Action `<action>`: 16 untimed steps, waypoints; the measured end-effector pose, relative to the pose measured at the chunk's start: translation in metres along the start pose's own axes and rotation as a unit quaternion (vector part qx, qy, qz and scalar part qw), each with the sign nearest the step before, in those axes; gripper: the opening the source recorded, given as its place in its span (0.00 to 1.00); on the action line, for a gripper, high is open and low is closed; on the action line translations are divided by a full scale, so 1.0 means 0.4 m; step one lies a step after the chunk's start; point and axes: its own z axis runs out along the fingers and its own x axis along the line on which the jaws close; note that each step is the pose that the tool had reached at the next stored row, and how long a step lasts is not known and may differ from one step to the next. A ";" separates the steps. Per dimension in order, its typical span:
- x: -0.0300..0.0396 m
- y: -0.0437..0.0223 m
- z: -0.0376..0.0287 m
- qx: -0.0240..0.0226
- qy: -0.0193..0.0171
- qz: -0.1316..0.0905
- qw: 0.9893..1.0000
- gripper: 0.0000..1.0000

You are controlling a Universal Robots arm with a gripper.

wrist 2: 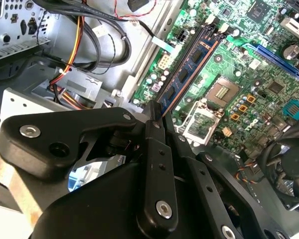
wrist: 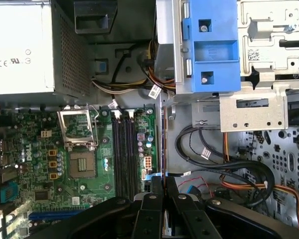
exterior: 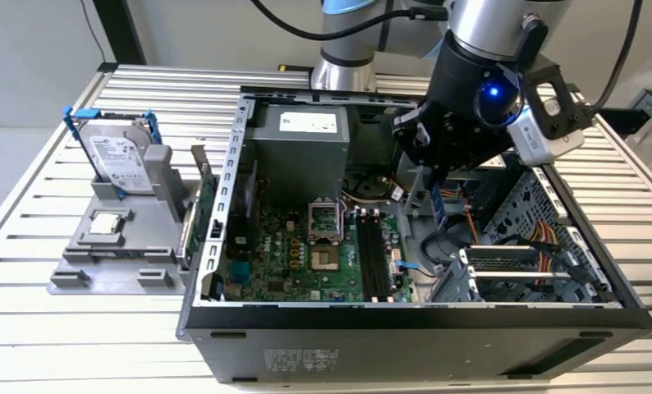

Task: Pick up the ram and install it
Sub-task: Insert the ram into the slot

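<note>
In both wrist views my gripper [wrist: 163, 179] [wrist 2: 157, 108] is shut on the ram [wrist 2: 187, 69], a slim blue stick with black chips. The first wrist view shows the ram [wrist: 163, 144] edge-on as a thin line running down from the fingertips. It hangs above the open computer case, over the metal floor just beside the motherboard's edge. The black memory slots [wrist: 124, 149] lie a short way to one side of it. In the exterior view the gripper [exterior: 423, 174] hovers over the case's middle, and the slots [exterior: 375, 256] sit lower on the green board.
A grey power supply [exterior: 299, 148], the processor socket [exterior: 323, 220] and bundles of cables [wrist: 229, 169] crowd the case. A blue drive bracket [wrist: 212, 45] is fixed to the metal cage. On the exterior view's left, a grey holder [exterior: 118, 254] carries a hard drive [exterior: 118, 160] and a square chip [exterior: 107, 222].
</note>
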 end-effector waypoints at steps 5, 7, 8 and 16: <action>0.003 -0.001 0.007 0.000 0.001 -0.012 1.000 0.00; 0.003 -0.001 0.008 0.000 0.001 -0.022 1.000 0.00; 0.004 -0.001 0.009 -0.001 0.001 -0.028 1.000 0.00; 0.004 -0.001 0.013 -0.001 0.002 -0.031 1.000 0.00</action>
